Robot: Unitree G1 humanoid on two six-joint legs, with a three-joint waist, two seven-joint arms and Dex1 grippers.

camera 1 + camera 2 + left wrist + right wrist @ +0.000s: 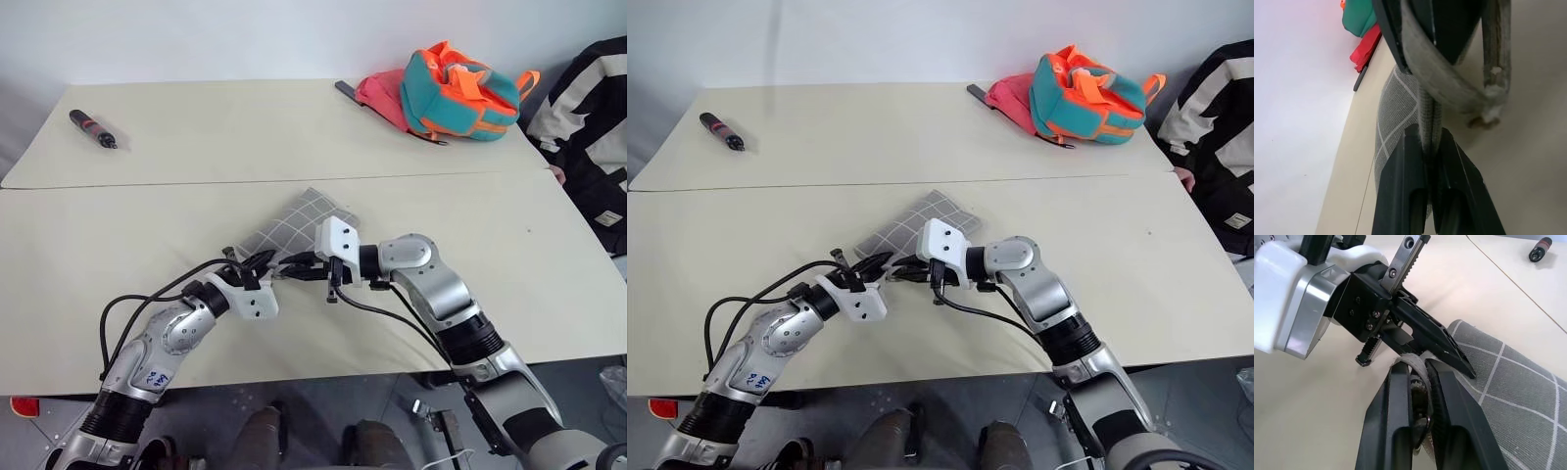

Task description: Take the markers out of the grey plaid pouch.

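Observation:
The grey plaid pouch (pixel 306 219) lies on the near table, with its near end lifted between my two grippers. My left gripper (pixel 278 267) is shut on the pouch's edge seam (pixel 1429 122), just below the small grey loop (pixel 1449 85). My right gripper (pixel 1418 368) comes in from the opposite side, just opening around the zip pull at that same end. Its fingers (pixel 1396 396) are loosening on either side of the zip. The black fingers (pixel 1440 340) of the left gripper cross just in front of them. The markers are hidden.
A thick black-and-red pen-shaped thing (pixel 93 128) lies on the far table at the left. A teal-and-orange backpack (pixel 456 90) on a red cloth (pixel 377 93) sits at the far right. A person in black-and-white clothing (pixel 588 108) is at the right edge.

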